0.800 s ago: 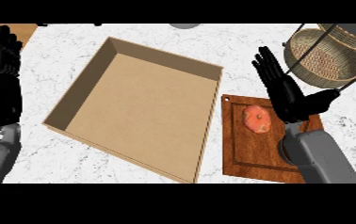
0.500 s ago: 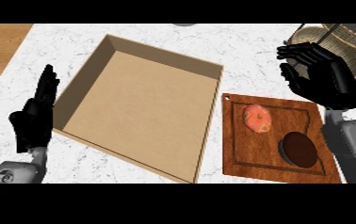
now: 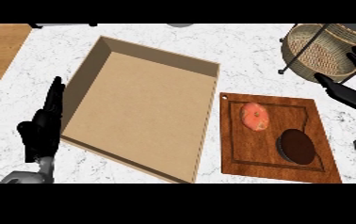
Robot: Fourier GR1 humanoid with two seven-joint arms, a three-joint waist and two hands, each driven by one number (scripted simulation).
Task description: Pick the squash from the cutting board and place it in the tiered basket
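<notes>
From my station I see the squash lying on the wooden cutting board, in the upper left part of it, inside the groove which runs around the board. It is orange-pink and nothing touches it. Near it on the same board, toward the lower right, lies a dark brown round disc; the two are close but apart.

The left hand shows at the lower left, over the white marble counter, just beside the left wall of a big shallow wooden box. Its fingers are straight and point up, and it holds nothing.

Of the right hand only a small black part comes in at the right edge, above the upper right corner of the board and below the tiered basket. How far it is open I cannot tell; I see nothing in it. It is well apart from the squash.

The basket, woven with a dark wire frame, stands at the upper right corner of the counter, beyond the board.
</notes>
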